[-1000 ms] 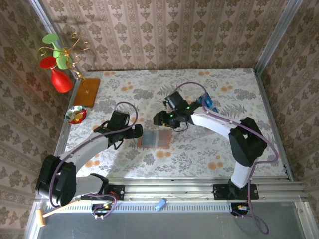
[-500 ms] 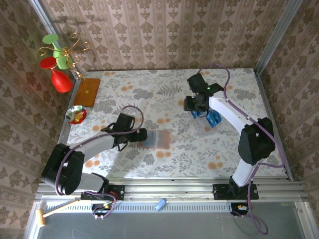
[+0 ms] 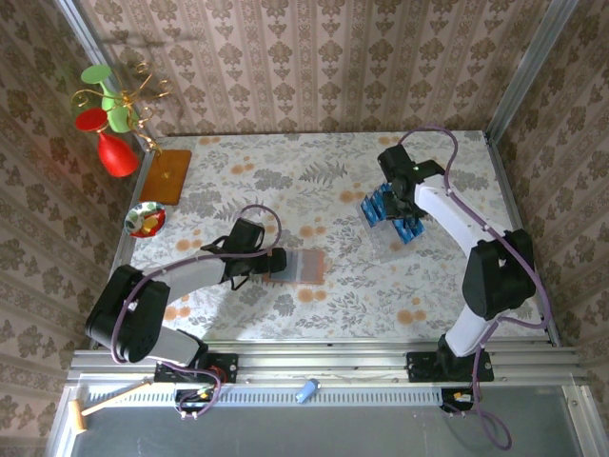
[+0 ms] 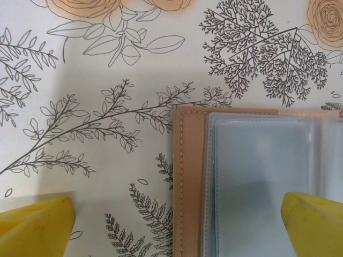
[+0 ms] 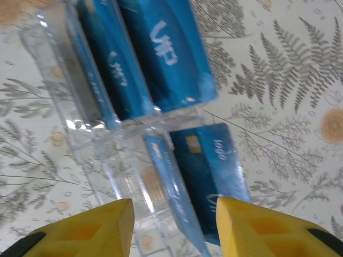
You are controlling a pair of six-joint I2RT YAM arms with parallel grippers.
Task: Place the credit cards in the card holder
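Swung off the card holder (image 3: 296, 267) lying open on the worktop (image 3: 314, 181), my right tool (image 5: 172, 210) hangs half-open over the blue cards (image 5: 161, 48) in their clear stand (image 5: 102, 150), needing to pinch one card's edge; my left tool (image 4: 177, 214) straddles the holder's edge, spread wide.

The credit cards (image 5: 161, 53) are coloured blue and marked with pale lettering. The card holder (image 4: 187, 182) is edged in tan, with grey-blue sleeves. The tablecloth (image 3: 314, 181) is printed white with orange roses and grey ferns.
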